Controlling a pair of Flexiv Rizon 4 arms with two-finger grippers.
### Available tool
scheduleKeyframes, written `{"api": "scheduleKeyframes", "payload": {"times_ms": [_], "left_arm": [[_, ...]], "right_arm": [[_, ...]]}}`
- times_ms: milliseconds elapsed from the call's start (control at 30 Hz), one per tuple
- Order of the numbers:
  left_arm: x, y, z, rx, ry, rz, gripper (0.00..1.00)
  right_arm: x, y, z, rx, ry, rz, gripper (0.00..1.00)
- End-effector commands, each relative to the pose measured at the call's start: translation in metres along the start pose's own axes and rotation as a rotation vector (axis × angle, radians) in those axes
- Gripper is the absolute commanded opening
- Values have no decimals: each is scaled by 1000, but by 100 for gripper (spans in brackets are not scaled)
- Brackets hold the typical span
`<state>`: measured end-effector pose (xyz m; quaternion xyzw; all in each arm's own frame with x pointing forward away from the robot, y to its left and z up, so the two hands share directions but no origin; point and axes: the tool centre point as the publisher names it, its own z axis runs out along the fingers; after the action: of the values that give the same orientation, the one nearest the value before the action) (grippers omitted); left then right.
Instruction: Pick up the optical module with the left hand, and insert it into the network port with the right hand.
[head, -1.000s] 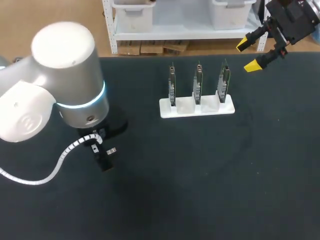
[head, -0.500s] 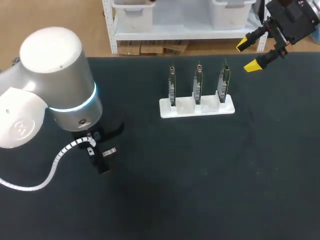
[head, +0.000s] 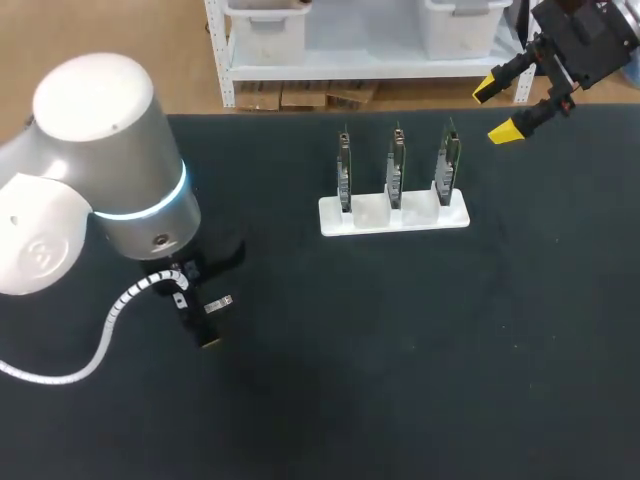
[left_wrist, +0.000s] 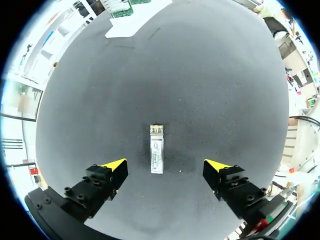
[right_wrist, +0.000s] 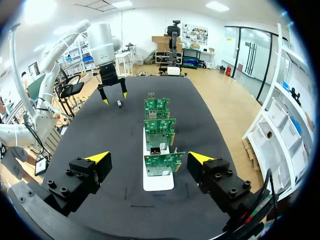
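hovering left gripper (left_wrist: 165, 163) wide open | optical module (left_wrist: 156, 152) lies midway, untouched

Your left arm (head: 100, 170) has shifted toward nine o'clock, drawing the left gripper (left_wrist: 166, 164) slightly along with it.

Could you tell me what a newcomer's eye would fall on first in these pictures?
The silver-white left arm fills the head view's left, its open left gripper over the small optical module lying on the black table. Mid-table, a white holder carries three upright green circuit boards, and the right gripper hangs open near the far right corner.
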<state>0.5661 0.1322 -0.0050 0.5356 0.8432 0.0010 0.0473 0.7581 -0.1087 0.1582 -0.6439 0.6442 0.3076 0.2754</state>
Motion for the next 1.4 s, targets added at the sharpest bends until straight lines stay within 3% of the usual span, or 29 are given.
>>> {"api": "scheduleKeyframes", "payload": {"times_ms": [33, 1400], "left_arm": [[0, 1, 3, 7, -5, 0, 100], [-4, 4, 10, 28, -13, 8, 100]], "right_arm": [[0, 2, 0, 4, 1, 0, 100], [0, 2, 0, 4, 1, 0, 100]]}}
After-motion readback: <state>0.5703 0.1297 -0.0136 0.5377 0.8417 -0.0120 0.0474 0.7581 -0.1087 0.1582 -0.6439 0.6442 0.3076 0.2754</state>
